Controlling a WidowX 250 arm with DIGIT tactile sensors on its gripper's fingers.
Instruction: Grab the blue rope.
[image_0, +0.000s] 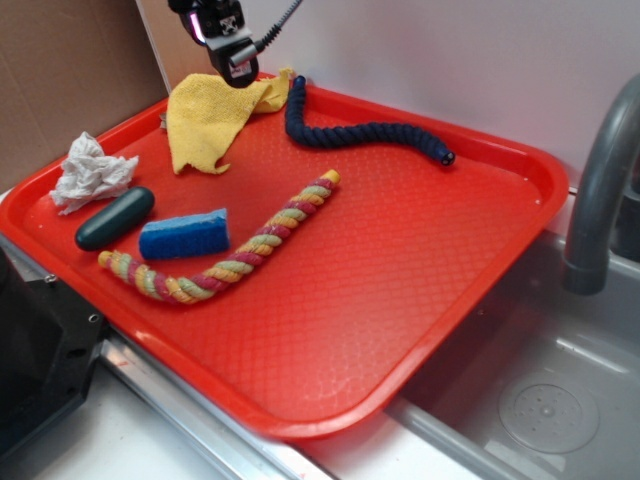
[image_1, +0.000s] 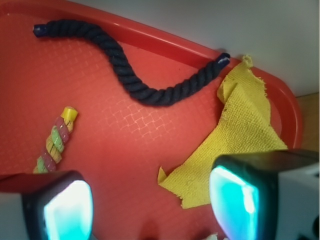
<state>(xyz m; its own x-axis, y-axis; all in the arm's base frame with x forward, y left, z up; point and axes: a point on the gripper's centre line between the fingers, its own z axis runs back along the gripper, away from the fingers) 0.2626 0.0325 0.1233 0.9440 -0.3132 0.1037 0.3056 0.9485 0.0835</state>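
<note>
Toward twelve o'clock on the red tray (image_0: 420, 330), the blue rope (image_0: 365, 134) lies in a loose curve along the back rim, one bound end beside the yellow cloth (image_0: 215, 118). Above that cloth, at eleven o'clock, hangs the gripper (image_1: 150, 202), its jaws spread wide with nothing between them, clear of the rope. Nearer the front, a striped rope (image_0: 225, 257) runs diagonally, with a blue sponge (image_0: 183, 236), a dark green capsule (image_0: 114, 218) and crumpled white paper (image_0: 90, 172) at nine o'clock.
</note>
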